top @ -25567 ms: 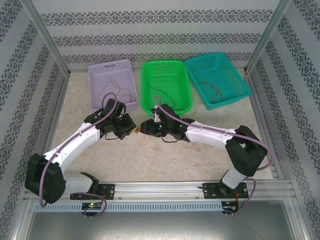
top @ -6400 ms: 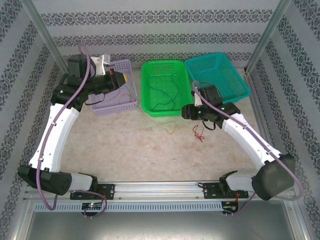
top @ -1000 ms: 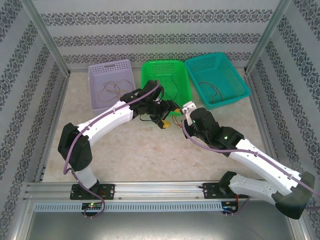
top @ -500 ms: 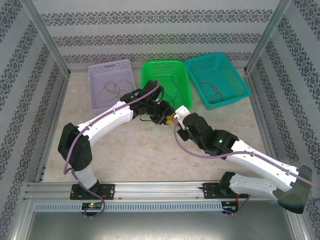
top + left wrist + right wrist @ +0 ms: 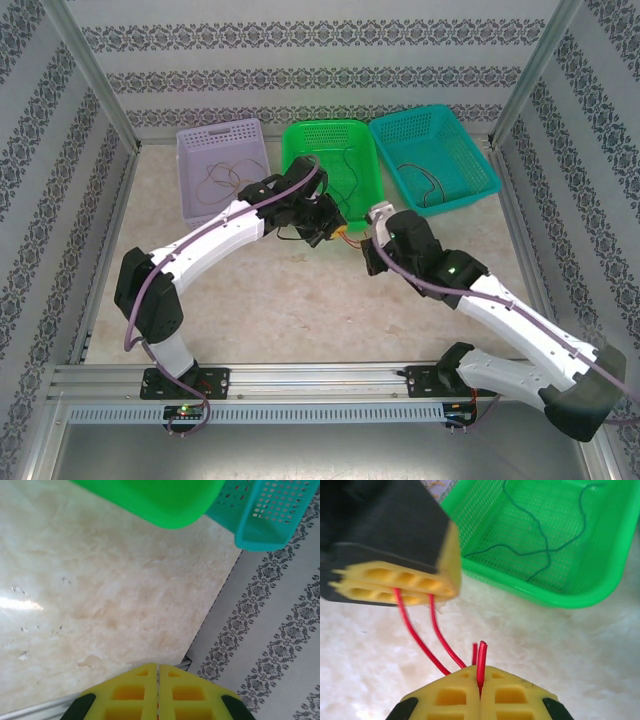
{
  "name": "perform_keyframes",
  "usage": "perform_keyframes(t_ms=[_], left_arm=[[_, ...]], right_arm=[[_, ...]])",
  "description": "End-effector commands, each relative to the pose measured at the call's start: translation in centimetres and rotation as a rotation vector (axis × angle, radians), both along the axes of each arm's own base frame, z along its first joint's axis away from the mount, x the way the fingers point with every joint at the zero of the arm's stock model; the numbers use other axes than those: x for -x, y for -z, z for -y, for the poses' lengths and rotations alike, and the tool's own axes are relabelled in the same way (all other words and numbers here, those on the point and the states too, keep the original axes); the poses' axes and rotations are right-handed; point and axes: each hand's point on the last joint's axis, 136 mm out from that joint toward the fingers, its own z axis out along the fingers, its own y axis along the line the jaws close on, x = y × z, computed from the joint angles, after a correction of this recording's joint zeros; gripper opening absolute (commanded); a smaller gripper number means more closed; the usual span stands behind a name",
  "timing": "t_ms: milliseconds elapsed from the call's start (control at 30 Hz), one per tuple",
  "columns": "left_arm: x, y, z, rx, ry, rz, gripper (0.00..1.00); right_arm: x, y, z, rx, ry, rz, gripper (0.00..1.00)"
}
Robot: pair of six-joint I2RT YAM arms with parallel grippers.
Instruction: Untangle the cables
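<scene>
Fingers first, from the right wrist camera: your right gripper point(image 5: 480, 680) has its yellow pads pressed together on the red cable point(image 5: 420, 635), a short end sticking up out of the pinch. Two strands of that cable run up and left to the left gripper point(image 5: 395, 584), which hangs well above the table point(image 5: 570, 645) and is clamped on them too. Beyond it, a dark green cable point(image 5: 540, 535) lies loose in the green basket point(image 5: 535, 592), apart from the red one.

From the left wrist camera, the left gripper's pads meet along a thin seam. You cannot see the cable from this angle, just bare table, the green basket's corner and the teal basket point(image 5: 265, 535).

From the top camera, both arms meet mid-table, just in front of the green basket, fingertips near one another with the red cable bridging the small gap. The purple basket point(image 5: 220, 127) holds yellow-brown cables point(image 5: 225, 180), and the teal one holds a dark cable point(image 5: 425, 185).

By my reading, you are late in the job: three colours already sit apart in their baskets, and the red cable looks like the last one out. What remains is to draw your grippers apart so its doubled loop opens, then set it down alone. I cannot tell where it belongs.
</scene>
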Motion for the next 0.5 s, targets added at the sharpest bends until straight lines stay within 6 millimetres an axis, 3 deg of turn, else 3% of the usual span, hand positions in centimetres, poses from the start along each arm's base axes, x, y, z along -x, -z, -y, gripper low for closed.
perform_keyframes(t_ms=[0,300,467], left_arm=[[-0.7,-5.0,-0.3,0.009,0.067,0.242,0.0],[2.3,-6.9,2.4,0.121,0.439,0.502,0.0],[3.7,-6.6,1.2,0.063,0.526,0.577,0.0]], right_arm=[[2.5,2.6,-0.5,-0.218,0.017,-0.323,0.0],[0.2,1.7,0.4,-0.458,0.151,-0.587,0.0],[-0.7,1.7,0.9,-0.503,0.186,-0.652,0.0]])
